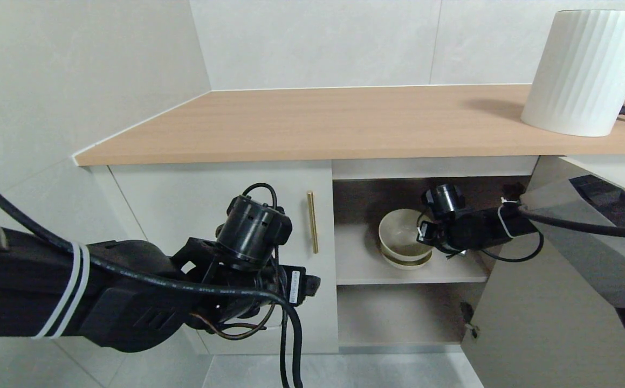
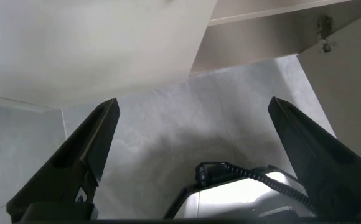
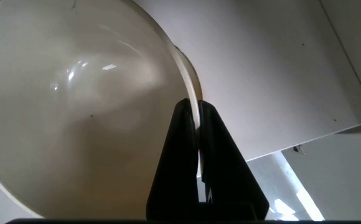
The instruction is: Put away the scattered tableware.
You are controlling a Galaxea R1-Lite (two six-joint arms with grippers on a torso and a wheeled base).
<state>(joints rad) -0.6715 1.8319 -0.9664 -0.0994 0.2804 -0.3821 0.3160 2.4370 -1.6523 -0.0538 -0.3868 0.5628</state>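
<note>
Evidently the bowl (image 1: 401, 234) is glazed ceramic: stiff, slick, fairly weighty and likely to chip if knocked against the shelf. It is held tilted inside the open cabinet (image 1: 431, 168), at about 4 o'clock in the head view. Its rim is pinched at the 3 o'clock edge by the right gripper (image 3: 198, 109). So thin a rim hold is judged secure only under firm squeeze, and a slow set-down is called for. On the upper shelf (image 1: 361, 258) a second dish (image 1: 406, 263) with a darker rim is seen just beneath the bowl; whether they touch cannot be told. At 6 o'clock the left gripper (image 2: 193, 106) hangs before the closed door (image 1: 210, 205), jaws spread wide, nothing held.
</note>
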